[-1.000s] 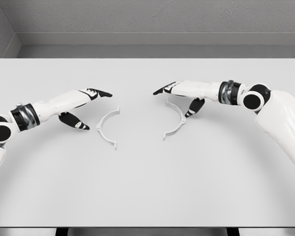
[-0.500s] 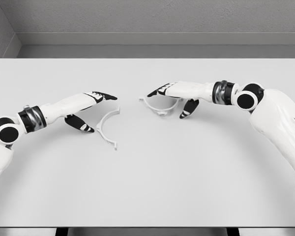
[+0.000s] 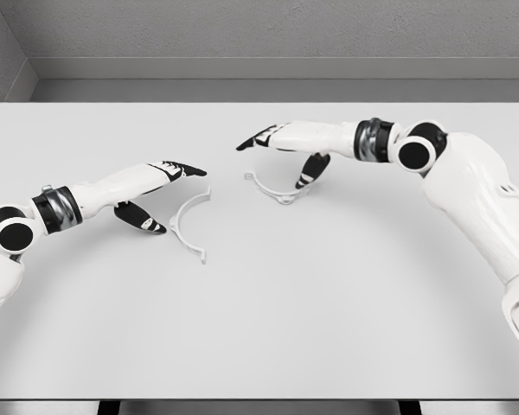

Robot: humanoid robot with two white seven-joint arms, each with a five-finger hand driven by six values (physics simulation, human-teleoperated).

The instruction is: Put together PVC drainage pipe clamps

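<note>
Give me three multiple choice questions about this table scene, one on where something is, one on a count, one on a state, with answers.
1. Where does the left hand sit relative to the near clamp half?
A. just left of it
B. far right of it
C. directly under it

2. How many white clamp halves lie on the table?
A. one
B. two
C. four

3. Are the two halves joined?
A. yes, closed into a ring
B. no, apart on the table
C. stacked on each other

Answers: 1 A, the hand shows beside the arc's left side. 2 B, the near one plus the far clamp half below the right hand. 3 B, bare table shows between them.
</note>
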